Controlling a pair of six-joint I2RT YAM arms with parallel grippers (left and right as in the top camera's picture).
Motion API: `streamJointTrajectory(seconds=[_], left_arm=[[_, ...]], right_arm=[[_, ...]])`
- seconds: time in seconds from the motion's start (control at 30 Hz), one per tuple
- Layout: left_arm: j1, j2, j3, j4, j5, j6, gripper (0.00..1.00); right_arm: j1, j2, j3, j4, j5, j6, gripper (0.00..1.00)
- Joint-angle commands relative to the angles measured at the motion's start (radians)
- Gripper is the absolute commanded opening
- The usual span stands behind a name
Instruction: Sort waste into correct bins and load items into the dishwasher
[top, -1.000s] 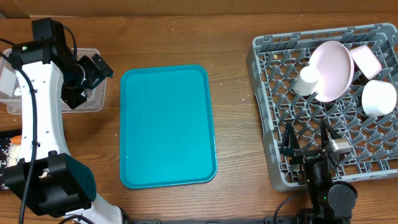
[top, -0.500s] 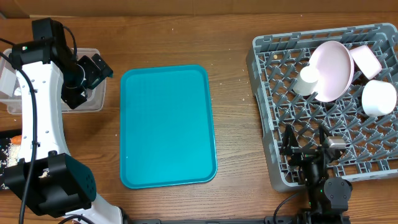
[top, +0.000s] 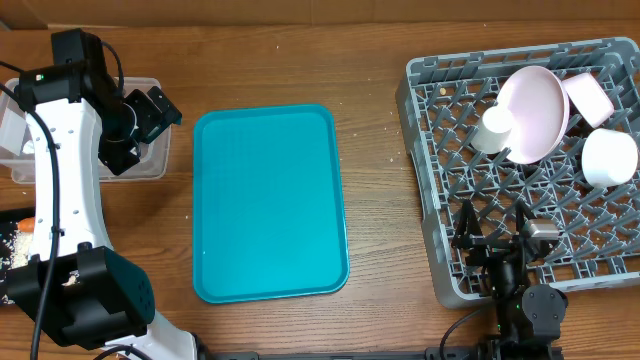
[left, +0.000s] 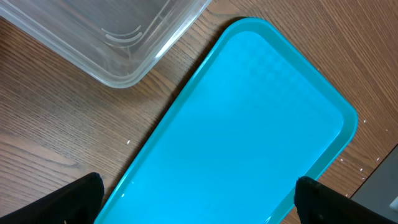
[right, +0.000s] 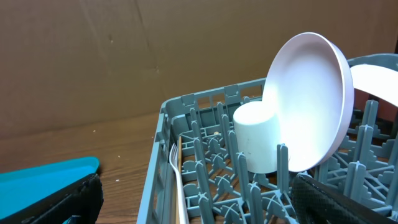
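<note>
**A:** Where's the tableware?

**B:** All in the dish rack (top: 440, 180). The pink plate (top: 533, 113) stands on edge with the small cup (top: 493, 128) against it. The pink bowl (top: 588, 97) and white bowl (top: 609, 157) sit at the far right, and the fork (right: 176, 180) lies by the rack wall.

**A:** The grippers?

**B:** Both gape, holding nothing. The right gripper (top: 492, 232) hovers over the rack's near rows, and the left gripper (left: 198, 188) is beside the clear tub (left: 124, 37).

**A:** Which step?

**B:** The tail end, I'd judge, since the teal tray (top: 268, 200) is bare. Next, lift both arms away without clipping the rack
</note>
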Motion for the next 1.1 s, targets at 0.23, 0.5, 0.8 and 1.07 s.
streamJointTrajectory(seconds=[0.23,0.5,0.8,1.07], left_arm=[[0.000,0.002,0.024,0.001,-0.010,-0.009,1.00],[0.000,0.002,0.024,-0.198,-0.032,-0.004,1.00],[-0.026,0.002,0.024,-0.329,-0.143,0.108,1.00],[-0.187,-0.015,0.023,-0.275,-0.209,0.179,1.00]], right_arm=[[-0.005,-0.010,-0.011,0.007,0.013,-0.003,1.00],[-0.005,-0.010,-0.011,0.007,0.013,-0.004,1.00],[-0.005,-0.010,-0.011,0.007,0.013,-0.003,1.00],[-0.005,-0.010,-0.011,0.007,0.013,-0.003,1.00]])
